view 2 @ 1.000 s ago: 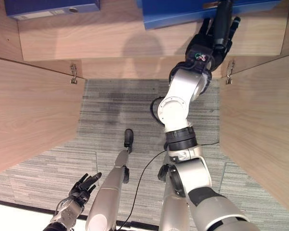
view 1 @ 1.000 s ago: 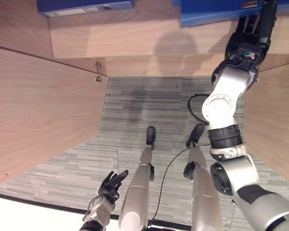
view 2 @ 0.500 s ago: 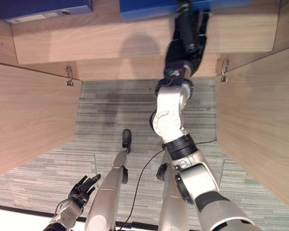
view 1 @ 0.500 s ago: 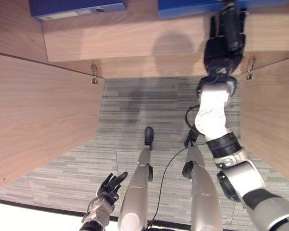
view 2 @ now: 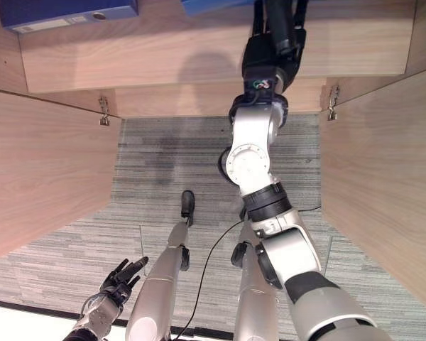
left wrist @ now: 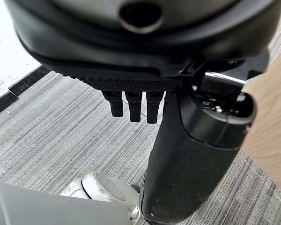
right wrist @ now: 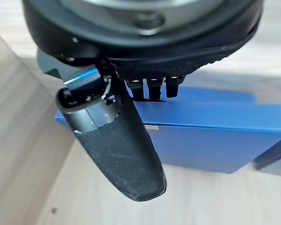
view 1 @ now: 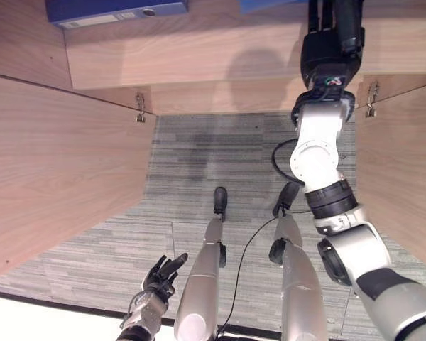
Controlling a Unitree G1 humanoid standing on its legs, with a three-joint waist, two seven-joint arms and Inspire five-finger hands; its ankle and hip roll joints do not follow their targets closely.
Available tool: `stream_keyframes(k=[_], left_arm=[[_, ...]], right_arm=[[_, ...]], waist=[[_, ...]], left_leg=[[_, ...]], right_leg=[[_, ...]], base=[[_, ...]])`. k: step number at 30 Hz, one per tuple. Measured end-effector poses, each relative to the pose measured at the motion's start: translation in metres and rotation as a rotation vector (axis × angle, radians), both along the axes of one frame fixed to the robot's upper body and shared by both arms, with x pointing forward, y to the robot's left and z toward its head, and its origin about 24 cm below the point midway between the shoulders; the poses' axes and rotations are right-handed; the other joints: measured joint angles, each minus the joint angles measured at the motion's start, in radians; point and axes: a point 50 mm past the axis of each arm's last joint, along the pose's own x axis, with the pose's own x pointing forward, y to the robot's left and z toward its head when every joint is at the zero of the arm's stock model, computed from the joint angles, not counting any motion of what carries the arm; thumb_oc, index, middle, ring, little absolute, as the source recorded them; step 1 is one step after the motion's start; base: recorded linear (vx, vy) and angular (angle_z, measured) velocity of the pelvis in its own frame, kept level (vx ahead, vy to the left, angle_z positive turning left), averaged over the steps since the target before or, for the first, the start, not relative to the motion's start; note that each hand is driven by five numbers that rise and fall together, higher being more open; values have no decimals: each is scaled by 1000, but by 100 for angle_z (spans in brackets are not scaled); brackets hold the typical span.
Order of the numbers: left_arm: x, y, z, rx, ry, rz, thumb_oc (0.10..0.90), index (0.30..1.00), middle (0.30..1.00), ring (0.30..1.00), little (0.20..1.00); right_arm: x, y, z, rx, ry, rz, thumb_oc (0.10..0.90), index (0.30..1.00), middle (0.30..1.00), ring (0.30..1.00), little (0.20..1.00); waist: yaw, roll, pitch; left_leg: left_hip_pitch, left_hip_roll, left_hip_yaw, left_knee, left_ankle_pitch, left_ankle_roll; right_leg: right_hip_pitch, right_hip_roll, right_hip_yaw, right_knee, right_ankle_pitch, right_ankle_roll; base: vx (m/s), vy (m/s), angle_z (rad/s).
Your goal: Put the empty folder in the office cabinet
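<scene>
Nearest, low over the grey carpet (view 1: 199, 153): left robot hand (view 1: 165, 271), fingers spread and relaxed, holding nothing, idle. Farther out, flanked by the open wooden cabinet doors (view 1: 57, 163): right arm stretched up to the cabinet shelf (view 2: 199, 57), right robot hand (view 2: 273, 32) reaching past the shelf's front edge. Farthest, on that shelf: blue folder (right wrist: 215, 136) lying flat, just ahead of the right robot hand's fingertips (right wrist: 152, 86), thumb straight, fingers extended rather than curled, nothing pinched; actual contact with the folder not clear. Well apart at the shelf's left end, a second blue binder (view 1: 113, 10).

Likely step: seating the folder deeper on the shelf. Best done with a level, straight push along the folder's long edge, fingers kept flat, wrist clear of the shelf lip, then a straight pull back so nothing drags out.

Head views: arm's reach, both doors, hinges (view 1: 140, 108), only a sliver of blue past the robot hand. Right wrist view: part of the folder and a side wall of the cabinet close beside it.
</scene>
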Motion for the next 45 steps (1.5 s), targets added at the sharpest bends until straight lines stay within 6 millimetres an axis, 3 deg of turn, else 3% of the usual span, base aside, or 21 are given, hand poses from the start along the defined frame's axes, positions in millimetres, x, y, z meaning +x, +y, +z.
stream_keyframes(k=[15,18,22,24,25,30,37,39,40,42,44,45], left_arm=[[-1,2,-1,5,-3,5,800,900,900,900,900],[-1,2,-1,5,-3,4,800,900,900,900,900],[0,1,0,3,-8,1,800,900,900,900,900],[0,1,0,3,-8,1,800,900,900,900,900],[0,1,0,4,-8,1,800,900,900,900,900],[0,1,0,7,-8,-8,800,900,900,900,900],[0,1,0,5,-14,-24,800,900,900,900,900],[-1,4,-1,-2,-19,-11,800,900,900,900,900],[-2,7,-1,6,-19,-8,800,900,900,900,900],[-5,11,-2,15,-9,8,800,900,900,900,900],[-8,16,-4,16,-11,22,800,900,900,900,900],[-12,19,-5,17,2,42,800,900,900,900,900]], right_arm=[[9,-24,-6,-49,31,-85,800,900,900,900,900],[9,-21,-11,-66,36,-77,800,900,900,900,900],[8,6,-59,-241,110,32,800,900,900,900,900],[6,16,-67,-306,115,71,800,900,900,900,900],[6,25,-74,-423,114,114,800,900,900,900,900],[6,35,-80,-571,112,199,800,900,900,900,900],[9,23,-79,-733,97,180,800,900,900,900,900],[10,14,-80,-990,85,154,800,900,900,900,900],[10,4,-79,-1214,71,105,800,900,900,900,900],[10,-10,-72,-1381,60,32,800,900,900,900,900],[-1,-37,-47,-1828,-22,-265,800,900,900,900,900],[-3,-48,-34,-1939,-37,-409,800,900,900,900,900]], waist=[[-5,0,0],[-8,0,0],[-15,-1,0],[-17,-2,1],[-21,-7,1],[-21,-17,1],[-12,-22,1],[-12,-34,2],[-11,-44,2],[-14,-60,2],[-12,-61,3],[-13,-61,3]], left_leg=[[1,0,0,0,1,1],[2,0,0,0,1,1],[3,0,0,0,1,1],[3,0,0,0,1,1],[2,0,0,0,0,1],[2,1,0,-3,2,3],[3,1,0,-8,9,-1],[7,2,0,-11,9,-1],[8,2,0,-12,9,-1],[14,3,-1,-13,9,-1],[18,2,-1,-20,9,1],[23,2,0,-24,10,1]], right_leg=[[2,0,0,0,0,1],[2,0,0,0,0,1],[3,0,0,0,-1,2],[3,0,0,1,-1,2],[3,0,0,1,-6,9],[3,1,-1,0,-6,10],[4,1,-2,-3,-4,13],[7,1,-2,-4,-4,13],[11,1,-2,-6,-5,13],[20,2,-3,-14,-4,14],[29,1,-5,-29,1,19],[34,2,-5,-36,4,22]], base=[[0,0,0],[0,0,0],[0,0,0],[0,0,0],[0,0,0],[0,0,0],[0,0,0],[0,0,0],[0,0,0],[0,0,0],[9,18,1],[0,0,0]])
